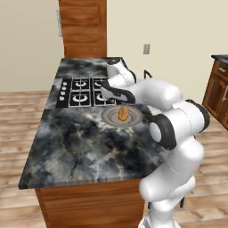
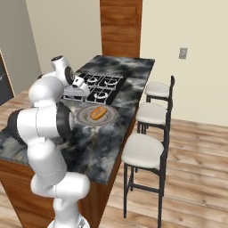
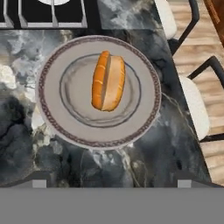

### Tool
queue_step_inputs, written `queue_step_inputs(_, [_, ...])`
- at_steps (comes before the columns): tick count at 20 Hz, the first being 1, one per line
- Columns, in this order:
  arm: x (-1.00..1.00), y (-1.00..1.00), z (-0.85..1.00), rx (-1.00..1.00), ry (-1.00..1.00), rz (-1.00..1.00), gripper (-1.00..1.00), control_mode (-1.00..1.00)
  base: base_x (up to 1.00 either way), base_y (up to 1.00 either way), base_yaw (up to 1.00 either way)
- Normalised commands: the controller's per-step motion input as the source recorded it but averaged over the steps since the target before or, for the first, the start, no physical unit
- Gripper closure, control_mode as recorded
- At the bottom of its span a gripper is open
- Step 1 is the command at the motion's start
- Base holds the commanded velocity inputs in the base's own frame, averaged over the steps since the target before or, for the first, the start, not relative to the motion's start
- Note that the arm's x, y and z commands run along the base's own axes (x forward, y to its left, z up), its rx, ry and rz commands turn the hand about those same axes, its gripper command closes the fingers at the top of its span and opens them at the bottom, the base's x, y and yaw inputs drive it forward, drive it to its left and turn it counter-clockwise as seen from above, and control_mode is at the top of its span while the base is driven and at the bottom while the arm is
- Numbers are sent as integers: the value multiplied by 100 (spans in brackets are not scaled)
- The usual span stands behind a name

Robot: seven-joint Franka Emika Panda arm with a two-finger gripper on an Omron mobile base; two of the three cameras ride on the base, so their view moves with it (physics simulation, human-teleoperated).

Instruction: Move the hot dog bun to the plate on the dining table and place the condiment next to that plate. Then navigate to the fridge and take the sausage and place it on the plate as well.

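Bun [image 2: 98, 112] lying in middle of plate [image 2: 84, 118] on dark marbled tabletop [image 2: 95, 147], just in front of cooktop [image 2: 101, 87]. Arm reaches over plate's left side. Three stools [image 2: 144, 151] along tabletop's right edge.

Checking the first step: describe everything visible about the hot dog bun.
The hot dog bun is a small oblong roll, orange-tan crust with a paler tan split face along its length. It lies flat at the middle of the round pale plate on the dark marbled dining table, just in front of the cooktop. Only the plate touches it.
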Motion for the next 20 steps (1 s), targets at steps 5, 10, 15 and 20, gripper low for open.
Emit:
queue_step_inputs(5, [-100, -20, 58, 27, -10, 4, -100, -100, 0, 0, 0])
queue_step_inputs(10, [-100, -24, 58, 11, -4, 0, -100, -100, 0, 0, 0])
queue_step_inputs(15, [-100, -11, 52, 0, 0, 0, -100, -100, 0, 0, 0])
queue_step_inputs(20, [-80, -22, 41, 0, -4, 1, -100, -100, 0, 0, 0])
